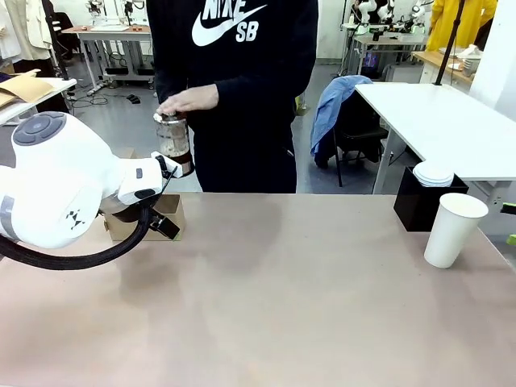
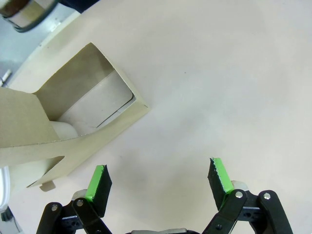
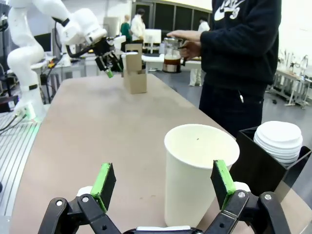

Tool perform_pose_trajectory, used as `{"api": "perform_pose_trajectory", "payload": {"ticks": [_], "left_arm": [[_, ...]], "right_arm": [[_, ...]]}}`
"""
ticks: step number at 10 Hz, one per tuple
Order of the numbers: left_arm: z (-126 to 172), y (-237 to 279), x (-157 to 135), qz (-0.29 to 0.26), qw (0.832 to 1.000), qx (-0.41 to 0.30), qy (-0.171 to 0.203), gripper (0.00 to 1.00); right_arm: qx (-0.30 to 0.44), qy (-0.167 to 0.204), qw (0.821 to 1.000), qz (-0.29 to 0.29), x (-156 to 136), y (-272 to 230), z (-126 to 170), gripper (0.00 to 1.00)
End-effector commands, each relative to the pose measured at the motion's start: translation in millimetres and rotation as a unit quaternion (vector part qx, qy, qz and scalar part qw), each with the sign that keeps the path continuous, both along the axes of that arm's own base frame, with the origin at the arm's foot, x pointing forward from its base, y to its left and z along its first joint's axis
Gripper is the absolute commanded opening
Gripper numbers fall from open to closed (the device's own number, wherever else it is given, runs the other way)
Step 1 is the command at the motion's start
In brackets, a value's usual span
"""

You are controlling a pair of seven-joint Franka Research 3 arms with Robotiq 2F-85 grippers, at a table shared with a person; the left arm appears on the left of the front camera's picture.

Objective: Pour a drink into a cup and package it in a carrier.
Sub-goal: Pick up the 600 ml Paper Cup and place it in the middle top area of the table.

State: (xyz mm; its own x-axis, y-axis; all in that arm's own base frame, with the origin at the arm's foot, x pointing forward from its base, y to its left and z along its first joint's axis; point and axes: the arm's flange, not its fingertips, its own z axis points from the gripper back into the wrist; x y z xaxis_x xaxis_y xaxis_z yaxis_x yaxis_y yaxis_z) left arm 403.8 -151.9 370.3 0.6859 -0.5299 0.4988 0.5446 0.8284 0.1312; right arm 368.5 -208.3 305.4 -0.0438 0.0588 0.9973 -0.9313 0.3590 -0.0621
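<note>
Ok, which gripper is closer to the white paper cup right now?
Right. The right gripper is open just in front of the cup, near the table's right edge. The left gripper hovers at the far left side, beside the carrier.

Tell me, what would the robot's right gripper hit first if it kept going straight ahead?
Probably the white paper cup, upright just ahead of the right gripper between its open fingers, slightly off-centre; how near is unclear.

Bright lab room
Grey floor (image 1: pixel 113 121), white desk (image 1: pixel 443 129) at right, blue jacket (image 1: pixel 332 101) draped over a dark chair (image 1: pixel 359 139).
</note>
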Motion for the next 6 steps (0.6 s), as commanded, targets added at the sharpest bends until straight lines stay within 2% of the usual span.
{"api": "perform_pose_trajectory", "payload": {"ticks": [1, 3, 6], "left_arm": [[0, 0, 0, 0.0, 1.0, 0.0, 0.0, 1.0], [0, 0, 0, 0.0, 1.0, 0.0, 0.0, 1.0], [0, 0, 0, 0.0, 1.0, 0.0, 0.0, 1.0]], "right_arm": [[0.012, -0.011, 1.0, 0.001, 5, -4, -37, 1.0], [0.034, -0.006, 0.999, -0.038, 11, 2, -49, 1.0], [0.027, 0.006, 0.998, -0.057, 20, 1, -59, 1.0]]}}
